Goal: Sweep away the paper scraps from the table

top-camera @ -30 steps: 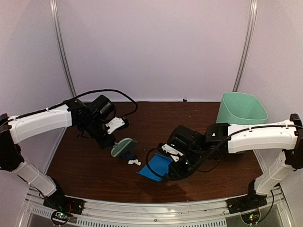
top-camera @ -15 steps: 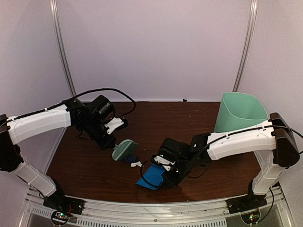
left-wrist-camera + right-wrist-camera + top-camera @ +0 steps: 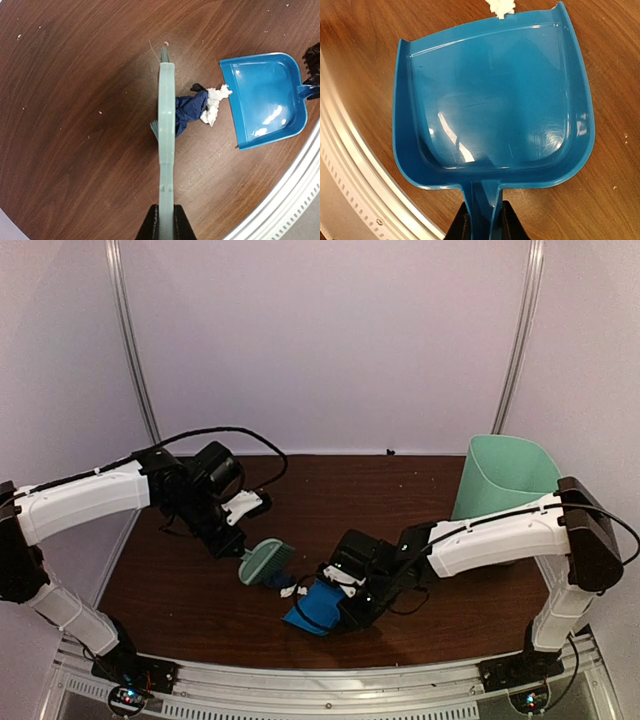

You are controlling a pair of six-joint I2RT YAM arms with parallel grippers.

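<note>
I see my left gripper [image 3: 162, 223] clamped on the mint-green brush [image 3: 166, 125] handle and my right gripper [image 3: 482, 218] on the blue dustpan [image 3: 490, 115] handle, fingers mostly cut off. The paper scraps [image 3: 200, 106], dark blue and white, lie on the table [image 3: 75, 100] toward its near edge, between brush and pan lip, partly hidden behind the brush.

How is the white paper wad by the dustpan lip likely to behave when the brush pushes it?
The white paper wad looks crumpled and small, so it is probably light and should slide easily on the smooth table. Its irregular shape suggests tumbling rather than rolling straight. At the dustpan lip it might snag.
</note>
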